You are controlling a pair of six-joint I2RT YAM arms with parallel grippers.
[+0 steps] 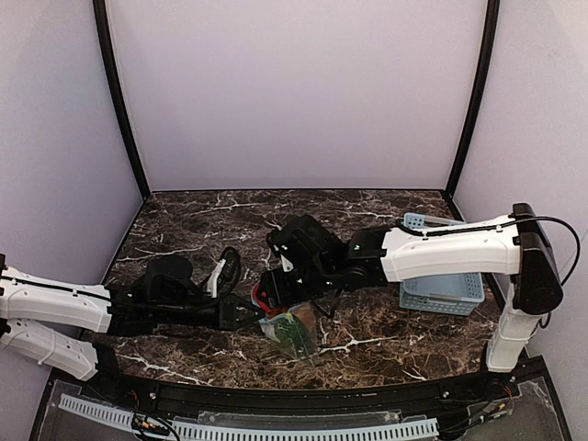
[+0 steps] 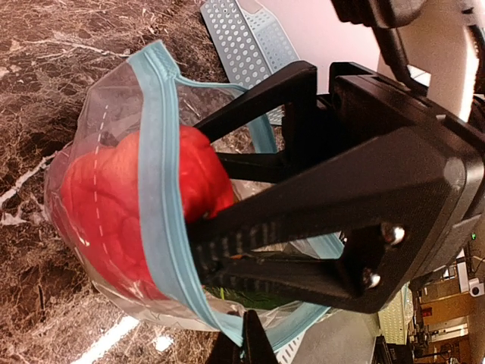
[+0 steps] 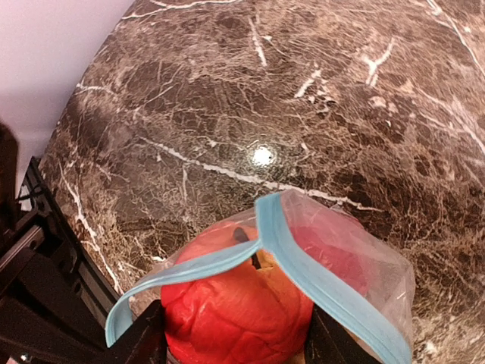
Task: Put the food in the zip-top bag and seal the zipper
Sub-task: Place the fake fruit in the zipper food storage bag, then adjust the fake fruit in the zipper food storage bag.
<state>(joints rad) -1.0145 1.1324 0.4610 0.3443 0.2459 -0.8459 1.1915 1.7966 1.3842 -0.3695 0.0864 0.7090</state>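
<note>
- Fingers of the left gripper [image 1: 253, 315] are pinched tight on the zipper [image 2: 155, 189].
- The right gripper [image 2: 212, 193], jaws partway apart, clasps a red fruit [image 3: 235, 318] at the bag's mouth.
- The zip-top bag [image 1: 292, 333], marked with a whitish dashed line [image 2: 95, 189], lies left of the blue basket [image 1: 441, 289].

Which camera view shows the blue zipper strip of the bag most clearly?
The right wrist view: both lips of the zipper stand parted and unobstructed. The left wrist view shows it partly behind the right gripper. In the top external view the zip-top bag is too small.
</note>
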